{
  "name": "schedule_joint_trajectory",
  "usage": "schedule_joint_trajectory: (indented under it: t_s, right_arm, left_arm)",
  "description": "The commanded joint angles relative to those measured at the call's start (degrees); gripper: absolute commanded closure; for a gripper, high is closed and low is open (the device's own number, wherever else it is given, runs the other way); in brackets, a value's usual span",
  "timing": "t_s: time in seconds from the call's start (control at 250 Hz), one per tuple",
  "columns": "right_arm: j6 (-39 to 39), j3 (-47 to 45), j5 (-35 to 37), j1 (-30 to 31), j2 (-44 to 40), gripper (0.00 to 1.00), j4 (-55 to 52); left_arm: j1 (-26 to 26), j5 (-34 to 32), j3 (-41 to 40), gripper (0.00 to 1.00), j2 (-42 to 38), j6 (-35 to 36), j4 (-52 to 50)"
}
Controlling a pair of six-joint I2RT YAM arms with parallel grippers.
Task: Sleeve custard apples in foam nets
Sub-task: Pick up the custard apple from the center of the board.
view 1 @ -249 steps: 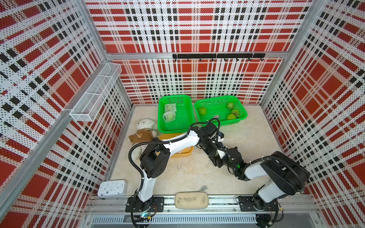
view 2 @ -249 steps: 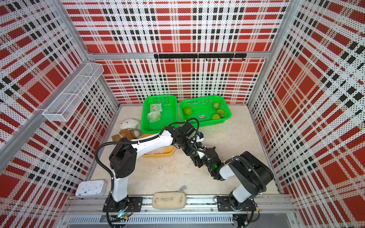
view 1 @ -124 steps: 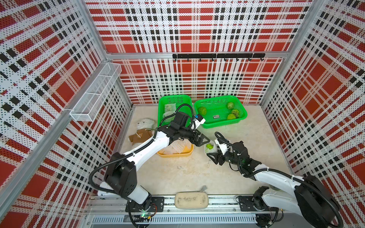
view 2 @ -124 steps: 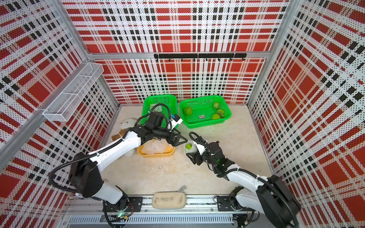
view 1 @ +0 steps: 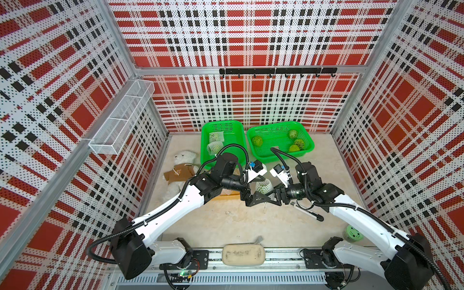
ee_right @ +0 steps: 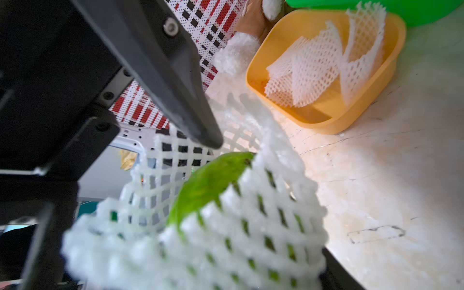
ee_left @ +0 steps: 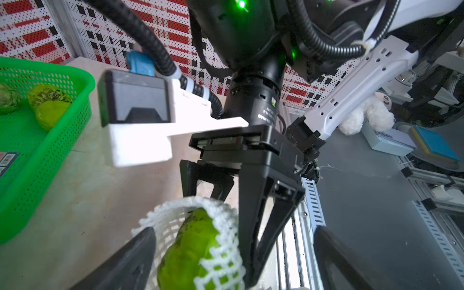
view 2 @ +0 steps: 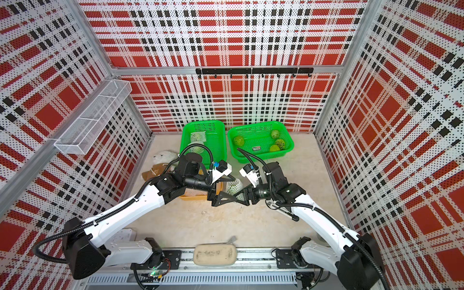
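Centre of frame in both top views: netted custard apple (view 1: 263,187), just below the two baskets, at the spot where both arms meet tip to tip over the worktop (view 1: 226,226). The right gripper (ee_right: 270,198) comes in from frame right with its jaws closed on the fruit, one finger each side, pressing through the foam net (ee_right: 251,238). It reads as a real grip. The left gripper (ee_left: 233,233) comes in from frame left, jaws spread wide and holding nothing. They straddle the same fruit, one finger just beside the net, the other well clear. The net is only partly on: bare green skin pokes out of its open mouth in both wrist views. Which way the tube's long axis runs, cannot tell cleanly. My read is that sleeving is midway. The free left jaws are the ones placed to pinch the loose rim lying between them and drag it over the bare side while the right holds. Four bare custard apples (view 1: 292,133) sit in the green basket (view 1: 276,124) up and right of centre. Two sleeved fruits (view 1: 215,147) are in the other green basket (view 1: 222,122) beside it. Spare foam nets (ee_right: 313,67) lie in the yellow tray (ee_right: 371,100) near the left arm. Writing: the barcode sticker (view 2: 256,149) on the fruit basket floor is too small to read, and small print on the right arm's wrist housing is not legible.
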Motion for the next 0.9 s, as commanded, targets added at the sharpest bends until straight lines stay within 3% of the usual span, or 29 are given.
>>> schedule_joint_trajectory:
  t_s: [0.0,0.168,0.38,0.548,0.756,0.841,0.901]
  right_arm:
    - [2.4,4.3,-6.9,-1.3,-0.5,0.51,-7.5]
    - [4.0,8.4,-11.6,-2.5,0.6,0.51,-11.3]
    - [6.5,10.2,-18.6,-7.1,2.4,0.54,-12.2]
    - [4.2,13.7,-19.8,-8.1,4.3,0.54,-17.4]
    - [3.7,13.6,-18.6,-8.2,5.4,0.50,-17.7]
    - [5.3,12.3,-18.3,-8.1,5.2,0.45,-15.4]
    - [6.5,11.1,-18.5,-8.1,4.8,0.34,-12.7]
  left_arm:
    - [-2.1,-3.1,0.3,0.01,-1.9,6.0,-4.0]
    - [-6.9,-9.8,0.4,0.00,-2.6,10.0,-7.6]
    - [-10.9,-13.2,0.0,0.14,-4.5,12.8,-9.4]
    - [-13.2,-17.5,0.8,0.21,-3.6,13.4,-9.5]
    - [-15.6,-22.1,-0.4,0.47,-3.6,13.1,-4.4]
    - [-15.6,-22.9,-1.4,0.56,-3.7,12.2,-1.7]
    - [-15.5,-23.6,-1.9,0.63,-3.5,11.6,-0.3]
